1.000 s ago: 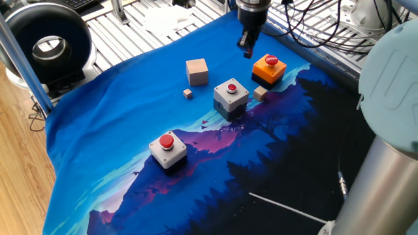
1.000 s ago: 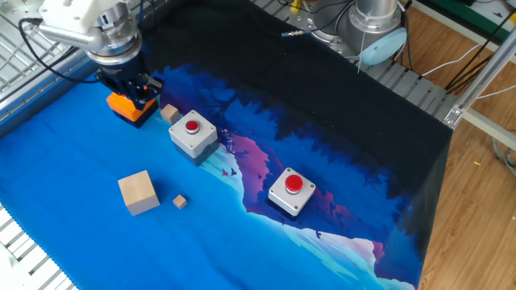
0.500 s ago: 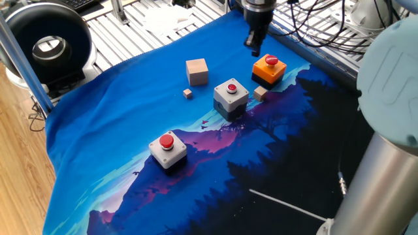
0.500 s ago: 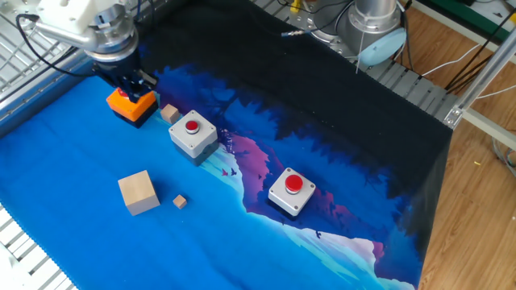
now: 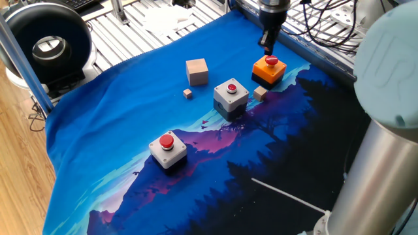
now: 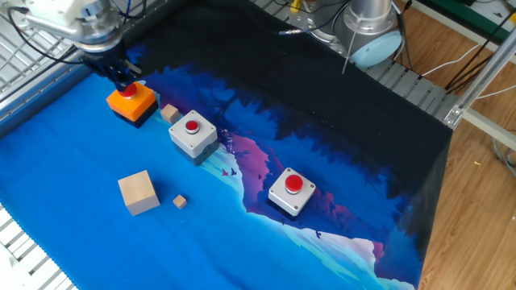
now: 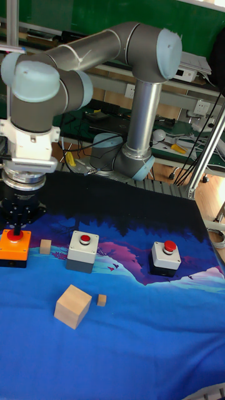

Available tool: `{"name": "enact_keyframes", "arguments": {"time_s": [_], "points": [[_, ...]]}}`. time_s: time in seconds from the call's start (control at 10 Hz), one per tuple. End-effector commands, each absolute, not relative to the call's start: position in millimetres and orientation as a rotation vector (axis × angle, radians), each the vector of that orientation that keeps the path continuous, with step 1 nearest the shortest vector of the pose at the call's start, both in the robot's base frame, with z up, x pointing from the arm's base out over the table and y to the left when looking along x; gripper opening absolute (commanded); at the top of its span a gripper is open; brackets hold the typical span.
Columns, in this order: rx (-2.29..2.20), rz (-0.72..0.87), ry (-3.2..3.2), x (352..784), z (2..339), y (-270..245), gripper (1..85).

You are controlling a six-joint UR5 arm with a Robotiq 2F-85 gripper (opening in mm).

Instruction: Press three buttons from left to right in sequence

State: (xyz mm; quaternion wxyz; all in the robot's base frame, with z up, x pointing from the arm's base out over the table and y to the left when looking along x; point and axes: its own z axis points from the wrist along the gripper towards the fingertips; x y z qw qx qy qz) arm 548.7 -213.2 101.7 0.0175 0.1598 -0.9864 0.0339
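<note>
A UR5 arm's gripper hangs at the top of one fixed view, its tip just above the red cap of the orange button box, which sits in the upper right part of a blue printed cloth; whether the tip touches the cap cannot be told, and no view shows clearly whether the fingers are apart or together. In the other fixed view the same gripper stands at the upper left, over the orange button box. The middle grey button box lies just down-left of the orange one in the frame's upper centre, and the third grey button box sits well apart from it, below and left of centre. A small wooden cube rests between the orange and middle boxes, close to both. A large wooden cube sits up-left of the middle box, with a tiny wooden cube just below it. In the tall fixed view the arm arches from centre to left edge.
</note>
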Motion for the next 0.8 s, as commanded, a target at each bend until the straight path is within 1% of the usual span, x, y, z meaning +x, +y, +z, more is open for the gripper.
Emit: {"name": "enact_keyframes", "arguments": {"time_s": [0.0,0.4,0.5,0.6,0.7], "points": [[0.454,0.029,-3.101,553.1,107.6,-223.3,1.0],[0.404,-0.04,-3.089,544.0,103.1,-217.9,1.0],[0.368,-0.03,-3.093,544.2,102.3,-217.3,1.0],[0.369,0.027,-3.089,544.0,101.5,-225.6,1.0],[0.369,0.029,-3.089,543.9,101.4,-226.1,1.0]]}}
